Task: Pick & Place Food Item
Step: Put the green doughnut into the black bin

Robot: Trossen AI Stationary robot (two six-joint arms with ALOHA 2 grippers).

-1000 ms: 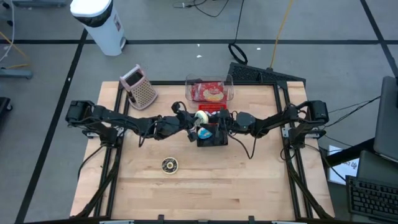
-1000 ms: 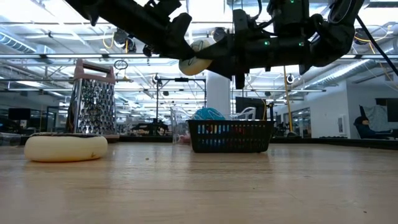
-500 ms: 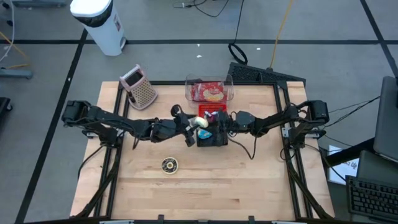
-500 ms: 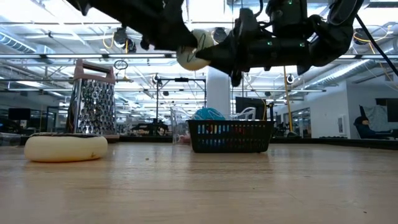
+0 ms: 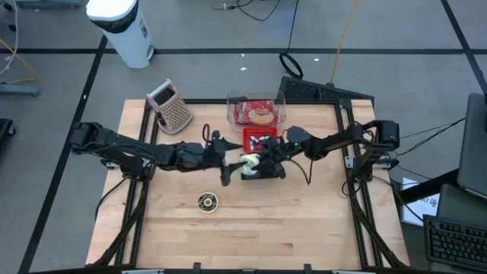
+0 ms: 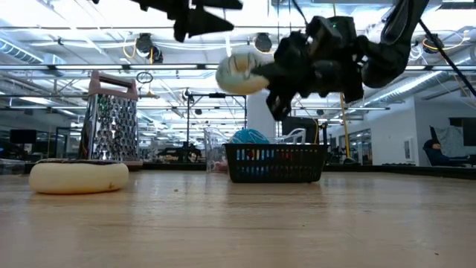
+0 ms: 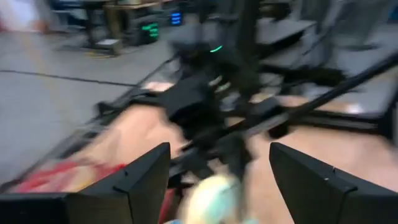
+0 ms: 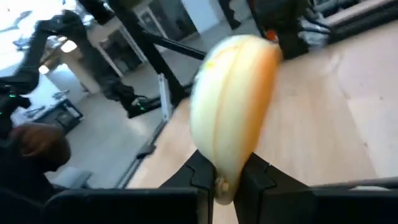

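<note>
Mid-air above the table [image 5: 304,221], the right gripper [image 5: 256,163] is clamped on a pale, rounded food item [image 5: 249,161], which its wrist view shows pinched between two dark fingers [image 8: 200,177] and which hangs over the near-left edge of the black basket [image 5: 260,156]. The left gripper [image 5: 227,163] sits just beside it with its fingers [image 7: 140,180] spread apart and nothing between them. On the table a metal grater [image 5: 172,107] stands at the far left, a clear container [image 5: 256,110] of red-packaged food sits behind the basket, and a small round bun [image 5: 206,202] lies alone nearer the front.
</note>
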